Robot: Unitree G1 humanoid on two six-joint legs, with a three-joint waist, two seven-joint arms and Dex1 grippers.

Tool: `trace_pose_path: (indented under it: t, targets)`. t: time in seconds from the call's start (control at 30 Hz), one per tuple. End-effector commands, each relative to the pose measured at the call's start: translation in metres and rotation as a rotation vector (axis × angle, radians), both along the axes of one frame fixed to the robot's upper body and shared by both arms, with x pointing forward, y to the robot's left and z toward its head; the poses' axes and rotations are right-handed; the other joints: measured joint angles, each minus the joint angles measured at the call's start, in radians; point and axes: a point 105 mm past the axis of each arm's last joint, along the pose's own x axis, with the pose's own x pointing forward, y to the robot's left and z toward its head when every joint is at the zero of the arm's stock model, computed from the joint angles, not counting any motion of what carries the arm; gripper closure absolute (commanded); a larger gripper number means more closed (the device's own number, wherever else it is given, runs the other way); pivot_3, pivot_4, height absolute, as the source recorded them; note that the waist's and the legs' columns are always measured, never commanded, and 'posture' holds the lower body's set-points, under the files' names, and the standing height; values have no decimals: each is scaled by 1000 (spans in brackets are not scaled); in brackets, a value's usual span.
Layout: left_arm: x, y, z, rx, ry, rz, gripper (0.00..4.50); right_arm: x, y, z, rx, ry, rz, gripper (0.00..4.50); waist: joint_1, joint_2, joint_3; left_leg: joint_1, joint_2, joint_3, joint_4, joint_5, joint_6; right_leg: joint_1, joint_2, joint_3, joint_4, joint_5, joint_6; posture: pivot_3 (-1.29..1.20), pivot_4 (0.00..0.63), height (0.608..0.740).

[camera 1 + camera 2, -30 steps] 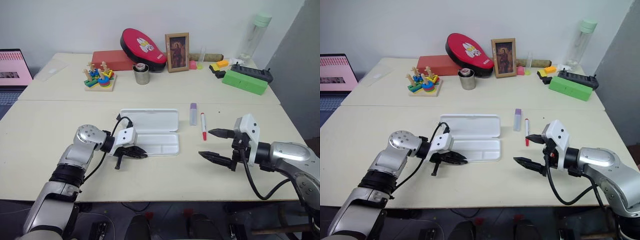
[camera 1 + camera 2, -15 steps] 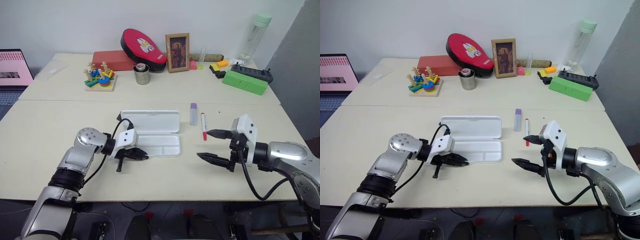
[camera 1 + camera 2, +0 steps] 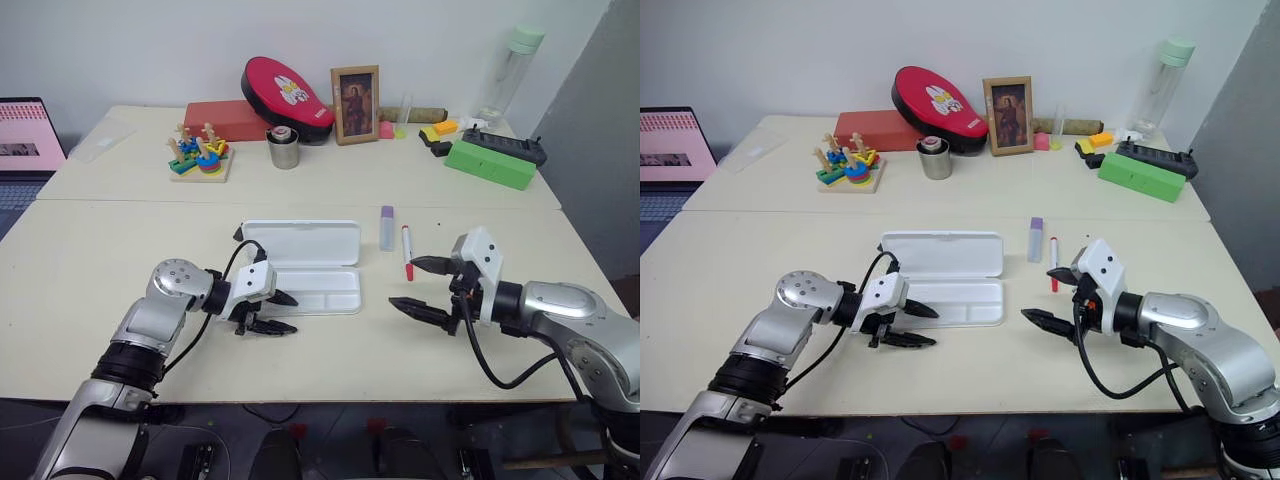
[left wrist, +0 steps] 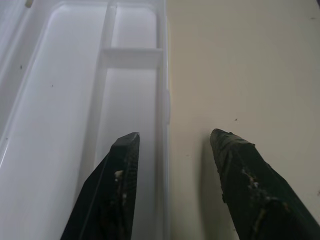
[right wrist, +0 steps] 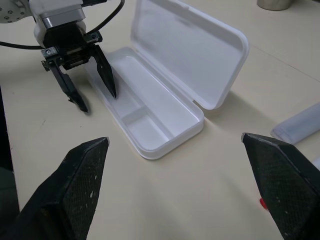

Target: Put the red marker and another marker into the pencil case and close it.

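Spreading apart since earlier, left end effector astride pencil case rim.

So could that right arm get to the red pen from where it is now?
Probably yes: the right end effector is open, close beside the red marker, with only bare table between them; the lilac marker lies on its far side.

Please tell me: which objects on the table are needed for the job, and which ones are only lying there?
Needed: red marker; lilac marker; open pencil case.

Only lying there: green box; photo frame; metal cup; wooden stacking toy; clear bottle.
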Motion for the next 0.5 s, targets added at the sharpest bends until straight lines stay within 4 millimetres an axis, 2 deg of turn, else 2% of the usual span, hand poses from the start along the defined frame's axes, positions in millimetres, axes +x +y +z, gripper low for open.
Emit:
trace_pose_path:
  t: [0.03, 0.1, 0.2, 0.37, 0.5]
  targets:
    - [-5, -10, 35, -119, -32, -12, 1186, 4, 2, 8, 25, -35, -7, 0, 0, 0, 0, 0, 0, 0, 0, 0, 0, 0, 0, 0, 0, 0, 0, 0, 150, 740]
    - [-7, -12, 48, -161, -37, 3, 807, 9, 0, 6, 35, -33, -43, 0, -1, 0, 0, 0, 0, 0, 0, 0, 0, 0, 0, 0, 0, 0, 0, 0, 150, 740]
    - [-5, -13, 68, -219, -83, 63, 121, 36, -11, -6, 21, -14, -228, 0, -3, 0, 0, 0, 0, 0, 0, 0, 0, 0, 0, 0, 0, 0, 0, 0, 150, 740]
    - [0, -15, 86, -332, -144, 183, 47, 74, -25, -36, -7, 65, -579, 0, -5, 0, 0, 1, 1, 0, 0, 0, 0, -1, 1, 0, 1, 0, 0, 0, 150, 740]
    - [3, -24, 101, -451, -180, 258, 47, 86, -20, -51, -3, 97, -709, 0, 0, 0, 0, -1, 0, 0, -1, 0, 0, -2, 1, 0, 1, 0, 0, 0, 150, 740]
